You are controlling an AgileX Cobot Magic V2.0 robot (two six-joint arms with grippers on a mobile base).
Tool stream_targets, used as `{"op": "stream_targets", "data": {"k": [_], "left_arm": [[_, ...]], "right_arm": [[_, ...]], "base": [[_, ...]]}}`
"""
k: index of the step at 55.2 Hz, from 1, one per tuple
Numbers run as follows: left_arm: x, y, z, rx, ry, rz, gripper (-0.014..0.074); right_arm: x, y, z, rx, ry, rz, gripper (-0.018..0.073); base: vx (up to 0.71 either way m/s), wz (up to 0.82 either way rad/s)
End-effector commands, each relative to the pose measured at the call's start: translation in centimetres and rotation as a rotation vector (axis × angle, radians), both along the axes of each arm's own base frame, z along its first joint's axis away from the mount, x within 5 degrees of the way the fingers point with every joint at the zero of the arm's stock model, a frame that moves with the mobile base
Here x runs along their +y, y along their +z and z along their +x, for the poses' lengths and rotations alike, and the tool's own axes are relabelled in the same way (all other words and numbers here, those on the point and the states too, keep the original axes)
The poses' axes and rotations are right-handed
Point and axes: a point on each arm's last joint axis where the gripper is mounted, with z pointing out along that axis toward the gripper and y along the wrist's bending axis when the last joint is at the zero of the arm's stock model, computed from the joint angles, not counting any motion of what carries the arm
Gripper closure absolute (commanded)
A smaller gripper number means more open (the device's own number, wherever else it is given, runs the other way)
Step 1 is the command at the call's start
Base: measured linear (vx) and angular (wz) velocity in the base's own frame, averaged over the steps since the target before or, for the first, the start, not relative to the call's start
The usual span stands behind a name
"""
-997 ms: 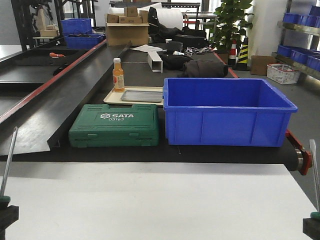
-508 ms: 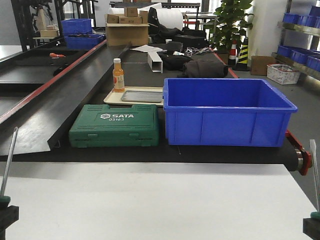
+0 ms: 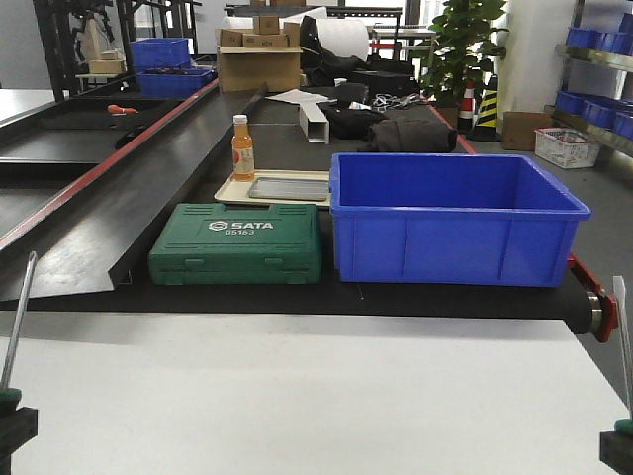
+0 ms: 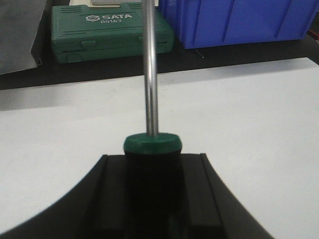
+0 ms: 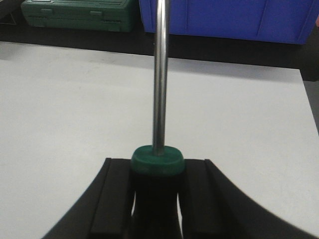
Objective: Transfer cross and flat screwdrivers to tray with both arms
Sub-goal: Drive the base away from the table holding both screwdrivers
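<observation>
My left gripper sits at the bottom left over the white table, shut on the green-capped dark handle of a screwdriver whose steel shaft points up and away. It shows close in the left wrist view, held in the left gripper. My right gripper at the bottom right is shut on a second, similar screwdriver, also seen in the right wrist view in that gripper. Both tips are in view in the front view. The cream tray lies far ahead on the black conveyor, holding a metal tray.
A green SATA tool case and a large blue bin stand on the conveyor between me and the tray. An orange bottle stands at the tray's left. The white table lies in front.
The whole scene has shifted slightly right in the front view. Both grippers keep their place in the frame and their hold on the screwdrivers.
</observation>
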Motion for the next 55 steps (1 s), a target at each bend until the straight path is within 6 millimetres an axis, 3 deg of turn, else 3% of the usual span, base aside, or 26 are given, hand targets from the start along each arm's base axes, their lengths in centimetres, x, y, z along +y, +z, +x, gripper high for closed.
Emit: {"op": "stream_targets", "data": {"k": [1, 26, 55], "left_arm": [[0.0, 1.93, 0.18, -0.117, 0.014, -0.045, 0.0599], [0.0, 1.93, 0.18, -0.117, 0.014, -0.045, 0.0599], [0.0, 1.93, 0.18, -0.117, 0.014, -0.045, 0.0599]], "right_arm": [[-0.02, 1.9, 0.17, -0.124, -0.003, 0.013, 0.0567], [-0.02, 1.9, 0.17, -0.124, -0.003, 0.013, 0.0567], [-0.02, 1.9, 0.17, -0.124, -0.003, 0.013, 0.0567]], "base": [[-0.12, 0.09], [-0.17, 0.04], [-0.25, -0.25]]}}
